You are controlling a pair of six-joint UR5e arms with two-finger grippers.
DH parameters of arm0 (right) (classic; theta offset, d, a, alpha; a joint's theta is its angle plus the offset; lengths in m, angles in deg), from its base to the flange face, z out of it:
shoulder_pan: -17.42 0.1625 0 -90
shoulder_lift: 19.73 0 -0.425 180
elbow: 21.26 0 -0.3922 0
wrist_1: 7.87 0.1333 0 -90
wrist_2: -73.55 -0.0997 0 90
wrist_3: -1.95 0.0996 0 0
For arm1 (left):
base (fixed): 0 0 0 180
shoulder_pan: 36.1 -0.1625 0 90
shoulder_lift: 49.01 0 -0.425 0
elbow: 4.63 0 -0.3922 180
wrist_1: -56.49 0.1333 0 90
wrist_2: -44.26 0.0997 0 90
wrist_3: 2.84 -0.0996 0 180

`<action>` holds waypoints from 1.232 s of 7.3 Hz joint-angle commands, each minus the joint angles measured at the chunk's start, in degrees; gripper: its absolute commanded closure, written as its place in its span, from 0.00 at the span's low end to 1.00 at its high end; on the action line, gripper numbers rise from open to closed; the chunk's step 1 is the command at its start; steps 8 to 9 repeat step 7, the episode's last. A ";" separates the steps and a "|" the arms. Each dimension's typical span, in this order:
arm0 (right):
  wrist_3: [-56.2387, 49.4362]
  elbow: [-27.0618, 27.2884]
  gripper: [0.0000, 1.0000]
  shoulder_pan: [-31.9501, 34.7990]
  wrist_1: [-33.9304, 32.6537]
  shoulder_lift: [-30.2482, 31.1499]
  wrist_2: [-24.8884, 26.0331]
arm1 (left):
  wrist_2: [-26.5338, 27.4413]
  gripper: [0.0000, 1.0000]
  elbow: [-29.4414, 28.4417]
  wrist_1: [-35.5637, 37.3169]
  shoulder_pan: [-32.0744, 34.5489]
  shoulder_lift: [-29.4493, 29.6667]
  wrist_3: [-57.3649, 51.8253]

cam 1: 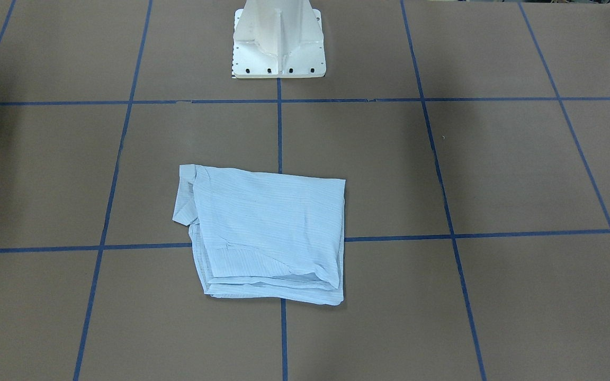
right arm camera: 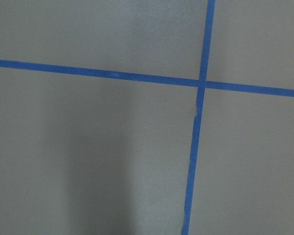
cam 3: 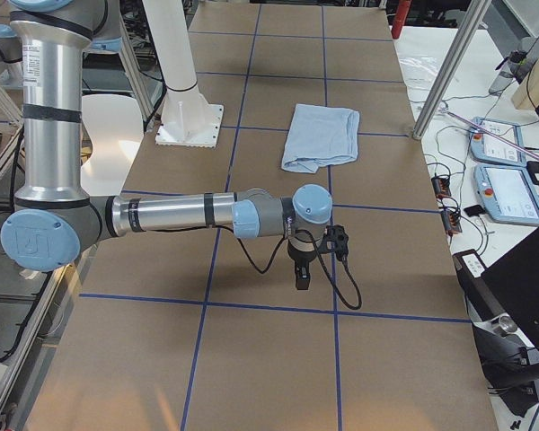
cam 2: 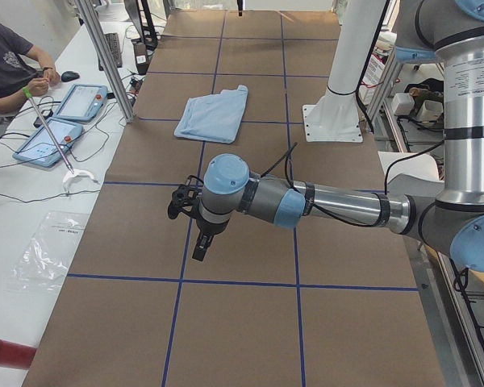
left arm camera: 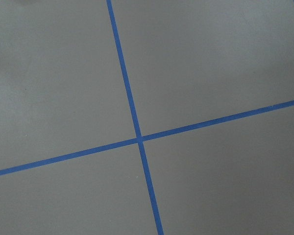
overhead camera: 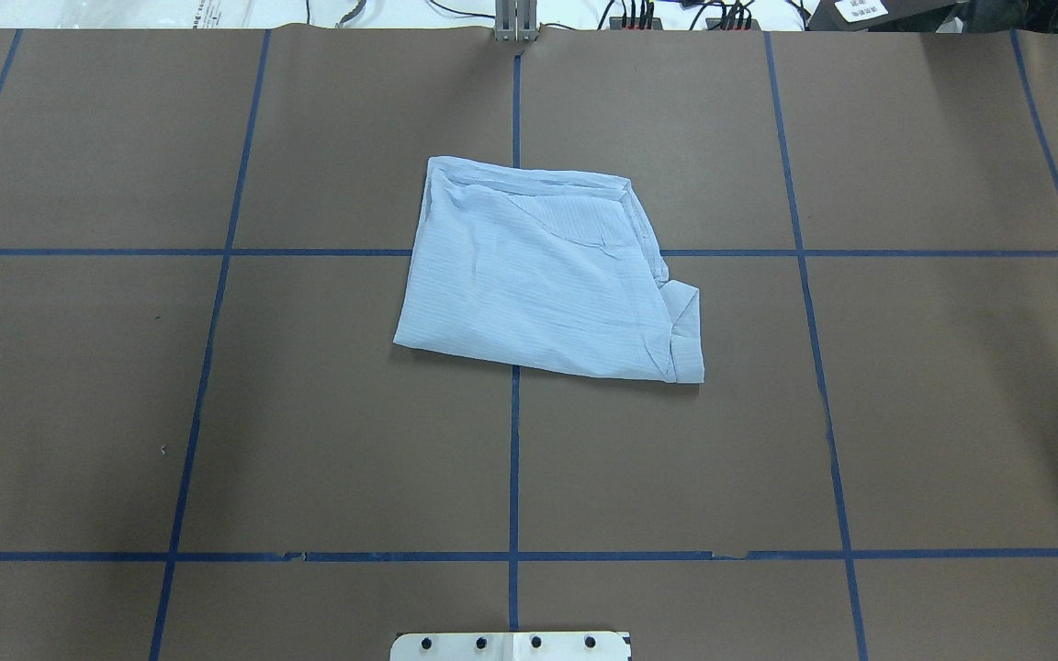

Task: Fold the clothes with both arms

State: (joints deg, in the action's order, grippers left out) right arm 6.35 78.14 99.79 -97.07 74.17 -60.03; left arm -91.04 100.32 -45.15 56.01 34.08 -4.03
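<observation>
brown paper marked with blue tape lines [overhead camera: 513, 459] covers the counter [overhead camera: 309, 413]. a light blue striped shirt [overhead camera: 538, 285] lies near its middle, out in front of the white base [cam 1: 278, 42]. it is folded into a rough rectangle, with a small flap poking out on the robot's right. the left gripper [cam 2: 199, 251] and right gripper [cam 3: 301, 283] each hang over bare counter at opposite ends, well apart from the shirt. whether either is spread or pressed together cannot be told. folding looks nearly done. a good finish would pinch the flap low and tuck it in without sliding the thin layers.
</observation>
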 commanded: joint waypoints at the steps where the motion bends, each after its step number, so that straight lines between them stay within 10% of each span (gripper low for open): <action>1: 0.00 -0.17 0.00 -0.02 0.08 -0.39 0.16 | -0.05 0.01 -0.10 0.04 0.00 0.24 0.13; 9: 0.00 -0.08 0.00 -0.02 0.08 -0.48 0.16 | 0.65 0.01 -1.16 -0.14 0.00 -0.11 -0.22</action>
